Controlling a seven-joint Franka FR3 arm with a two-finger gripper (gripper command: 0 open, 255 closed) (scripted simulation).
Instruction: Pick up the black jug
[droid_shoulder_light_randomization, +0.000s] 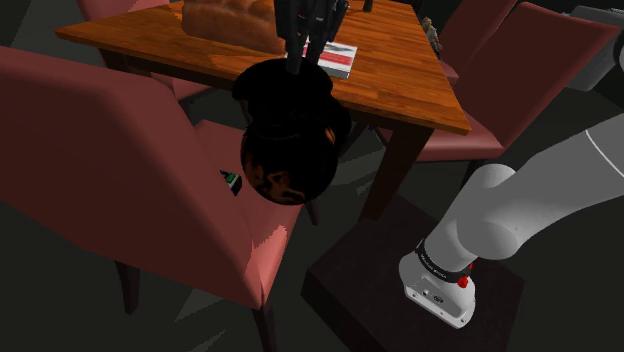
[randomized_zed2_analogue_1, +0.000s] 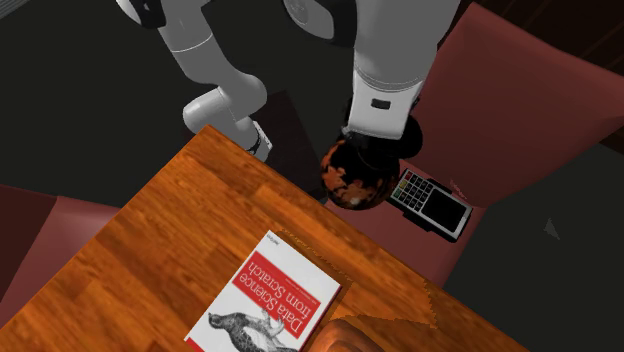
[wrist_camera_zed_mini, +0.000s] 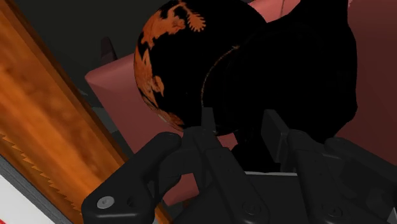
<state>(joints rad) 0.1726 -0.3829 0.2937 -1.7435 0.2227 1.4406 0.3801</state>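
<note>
**Black jug clasped by the gripper beside a wooden table**

Black jug (droid_shoulder_light_randomization: 287, 140), round-bellied with orange blotches on its lower half, hangs from the all-black gripper (droid_shoulder_light_randomization: 300, 62), just off the near edge of the table and over a red chair seat. In the wrist view the jug (wrist_camera_zed_mini: 184, 63) sits right in front of the gripper (wrist_camera_zed_mini: 238, 130), and both fingers (wrist_camera_zed_mini: 275, 133) are pressed against its dark upper part, pinching it. Whether its base touches the seat cannot be told. From the second exterior view the jug (randomized_zed2_analogue_1: 352, 180) shows below the arm's white wrist, close beside the table edge.

A dark calculator (randomized_zed2_analogue_1: 432, 205) lies on the red chair (randomized_zed2_analogue_1: 500, 120) just beside the jug. On the wooden table (randomized_zed2_analogue_1: 170, 240) a red and white book (randomized_zed2_analogue_1: 265, 300), titled "Data Science from Scratch", lies flat, near the jug. In the shoulder view the same book (droid_shoulder_light_randomization: 336, 58) lies behind the gripper, and the dark stand (droid_shoulder_light_randomization: 370, 280) is at lower right.
</note>
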